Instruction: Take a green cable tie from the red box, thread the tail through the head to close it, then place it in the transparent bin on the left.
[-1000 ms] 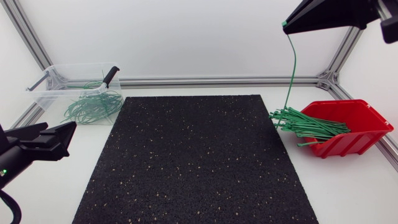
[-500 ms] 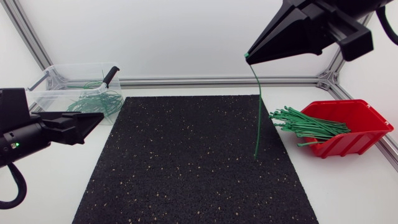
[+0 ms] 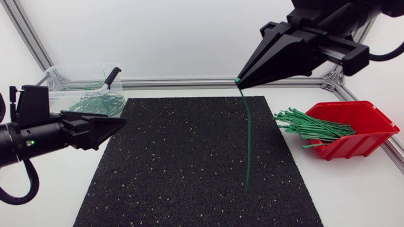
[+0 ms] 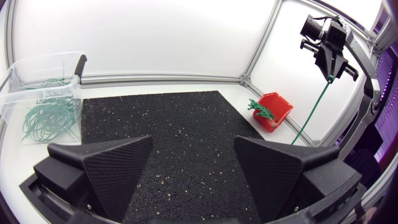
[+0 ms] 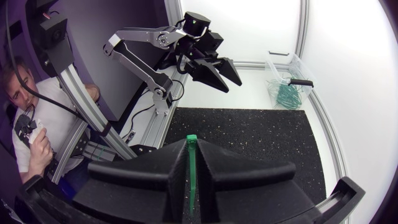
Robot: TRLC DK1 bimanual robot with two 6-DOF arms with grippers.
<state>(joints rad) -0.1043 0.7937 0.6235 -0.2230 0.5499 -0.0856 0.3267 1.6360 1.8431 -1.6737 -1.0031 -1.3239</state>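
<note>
Step in hand, as I judge it: get the hanging tail into my other gripper, so the two can bend the tie into a loop.

To do it well:
- Hold the right gripper (image 3: 238, 81) steady so the strip hangs without swinging.
- Bring the left gripper (image 3: 120, 124) in low, with a finger on either side of the strip.
- Close only once the strip is centred.
- Leave a short length of tail free past the fingers for threading.

Right gripper: fingers pressed together, pinching the green cable tie (image 3: 247, 132) at its head end. The head just shows at the fingertips in the right wrist view. The tie hangs straight down below the tips. Its tail end is near the black mat (image 3: 189, 170); I cannot tell if it touches.

Left gripper: fingers spread wide, nothing between them, touching nothing. It points across the mat toward the hanging tie, well apart from it and lower than the right gripper's tips.

Outward: the red box (image 3: 366, 123), with loose ties (image 3: 312, 128) spilling over its lip, sits below the right gripper on its outer side. The transparent bin (image 3: 47, 88) lies behind the left gripper, with closed loops (image 3: 95, 104) inside.
</note>
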